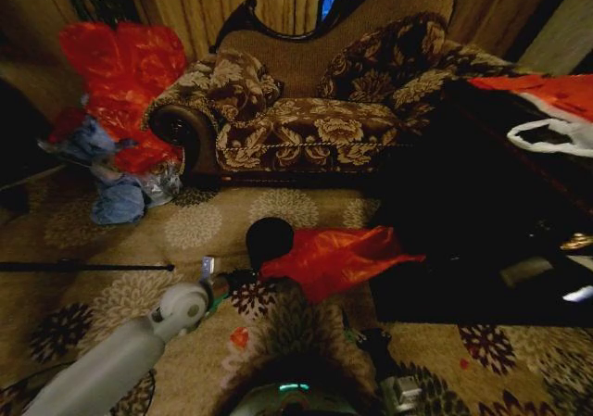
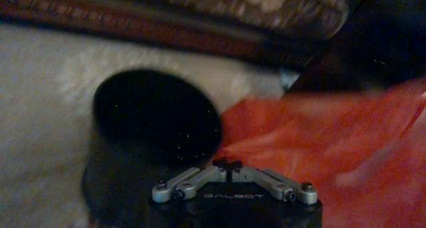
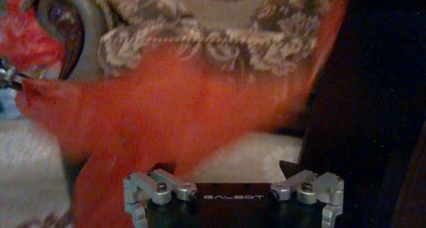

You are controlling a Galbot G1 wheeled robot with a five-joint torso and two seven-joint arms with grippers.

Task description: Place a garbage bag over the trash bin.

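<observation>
Patterned carpet (image 1: 185,226) spreads before a floral sofa (image 1: 315,110), with a black low table (image 1: 482,240) off to the robot's right. Just ahead of the left gripper (image 2: 228,169) stands the trash bin (image 2: 156,120), its dark mouth open upward; the garbage bag (image 1: 338,258) stretches from that gripper's tips away toward the table, lying beside the bin rather than over it. The left jaws are pressed together and appear to pinch the bag's near edge — so the film is held at one point only. The right gripper (image 3: 233,188) hangs behind the red sheet with its fingers spread wide, holding nothing. To do this step well, I judge the bag's mouth must be opened by a second grip before being drawn over the rim — otherwise it would only drape. The left arm reaches low and forward, wrist levelled at the rim.
</observation>
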